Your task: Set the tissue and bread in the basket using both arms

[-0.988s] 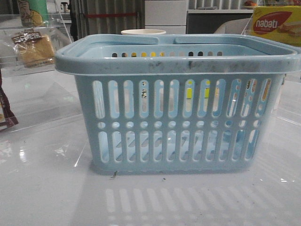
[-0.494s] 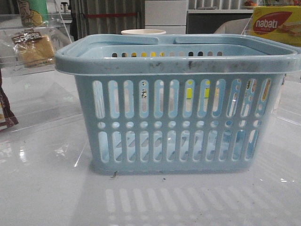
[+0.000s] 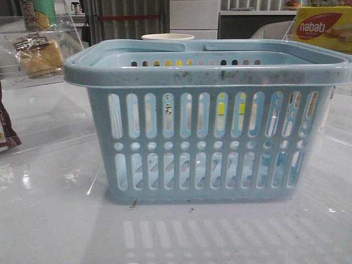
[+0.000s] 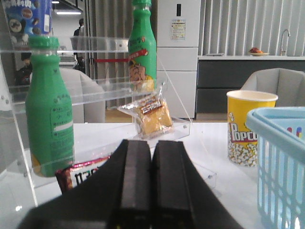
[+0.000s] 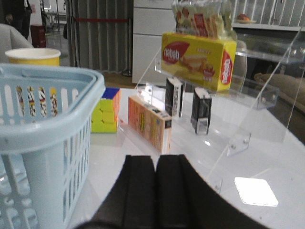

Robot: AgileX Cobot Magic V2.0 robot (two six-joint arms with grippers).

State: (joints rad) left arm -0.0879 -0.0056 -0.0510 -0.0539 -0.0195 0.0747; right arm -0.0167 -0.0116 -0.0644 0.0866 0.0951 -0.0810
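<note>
basket [image 3: 209, 74] top open, shelves [image 4: 95, 90] flanking

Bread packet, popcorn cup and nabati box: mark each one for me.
bread packet [image 4: 153, 116]: left wrist view, on the yellow-brown bread under the dark label.
popcorn cup [image 4: 247, 131]: left wrist view, on its printed yellow side.
nabati box [image 5: 196, 58]: right wrist view, on its yellow front face.
</note>
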